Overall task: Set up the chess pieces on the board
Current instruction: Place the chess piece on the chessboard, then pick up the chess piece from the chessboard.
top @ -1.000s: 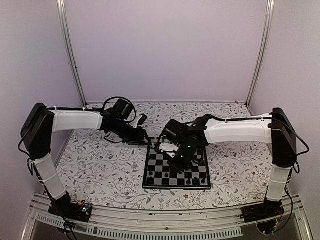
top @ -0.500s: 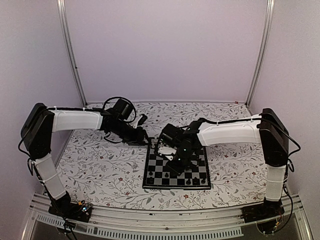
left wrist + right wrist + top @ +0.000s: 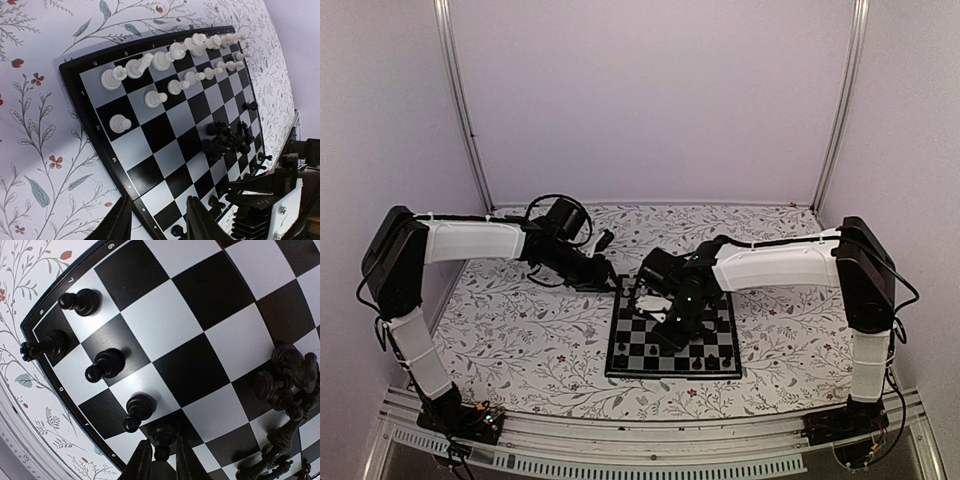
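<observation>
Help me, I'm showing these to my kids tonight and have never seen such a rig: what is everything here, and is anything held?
Two robot arms, left arm and right arm, are bolted side by side. One picture looks down from above; two come from wrist cameras. On the flowered cover lies a chessboard: white pieces stand in two rows, black pieces are partly heaped. The left gripper is open and empty. The right gripper straddles a standing black pawn; whether it pinches is unclear.

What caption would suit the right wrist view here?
Right arm's fingers straddle a black pawn near the edge of the board, beside four other black pieces; a jumbled black heap lies nearby.
</observation>
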You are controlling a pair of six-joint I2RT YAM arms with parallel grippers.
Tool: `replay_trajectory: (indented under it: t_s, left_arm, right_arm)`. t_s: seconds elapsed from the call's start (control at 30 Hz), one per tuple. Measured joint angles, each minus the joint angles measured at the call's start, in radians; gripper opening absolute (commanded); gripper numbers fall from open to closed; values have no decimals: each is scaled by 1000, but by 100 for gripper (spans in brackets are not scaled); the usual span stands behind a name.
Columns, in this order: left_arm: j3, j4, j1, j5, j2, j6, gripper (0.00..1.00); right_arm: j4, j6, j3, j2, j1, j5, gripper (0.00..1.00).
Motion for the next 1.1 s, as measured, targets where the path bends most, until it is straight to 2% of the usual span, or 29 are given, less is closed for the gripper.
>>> replay_trajectory:
  t_s: [0.13,0.43,0.63,0.77,0.93,1.1]
  left_arm:
    - [3,-2,0,0,0,0,40]
    - [80,-45,-11,-10,0,47,38]
    - [208,-80,-96,-35,51,136,33]
    - [357,-148,-179,-58,150,177,32]
    - [528,-260,-241,-146,290,191,37]
    - [589,-361,-251,-217,377,148,38]
  right_arm:
    - [-31,2,37,-4,-5,22,29]
    - [-14,42,84,-151,-101,48,34]
    - [91,122,-93,-360,-233,70,35]
    - [151,183,-227,-470,-281,75,37]
    - [195,236,-315,-539,-289,71,37]
    - [244,266,-352,-557,-293,58,37]
